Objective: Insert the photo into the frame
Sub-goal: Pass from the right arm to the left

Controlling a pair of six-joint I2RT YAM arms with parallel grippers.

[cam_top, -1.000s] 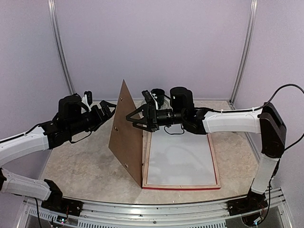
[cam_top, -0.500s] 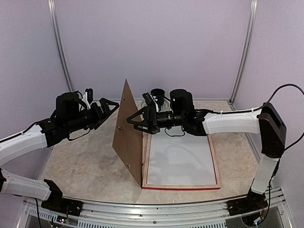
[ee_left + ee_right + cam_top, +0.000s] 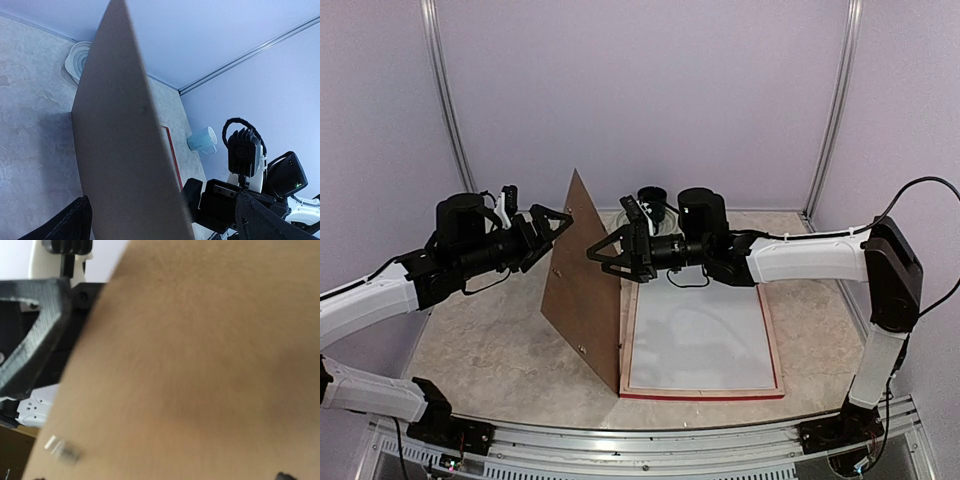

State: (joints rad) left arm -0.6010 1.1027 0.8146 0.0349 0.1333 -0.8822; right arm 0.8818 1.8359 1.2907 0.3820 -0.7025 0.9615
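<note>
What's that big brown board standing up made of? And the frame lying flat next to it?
The brown board looks like pressed fibreboard or stiff cardboard: flat, even brown, matte, with a thin edge. The frame looks like pale wood with red paint along its near edge, though I can't be certain.

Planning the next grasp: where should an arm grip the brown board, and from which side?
Probably the free upper edge near the top corner, approached from above, one finger on each face. The board is thin, stands on edge and leans left, its lower edge at the frame, so the top is free.
</note>
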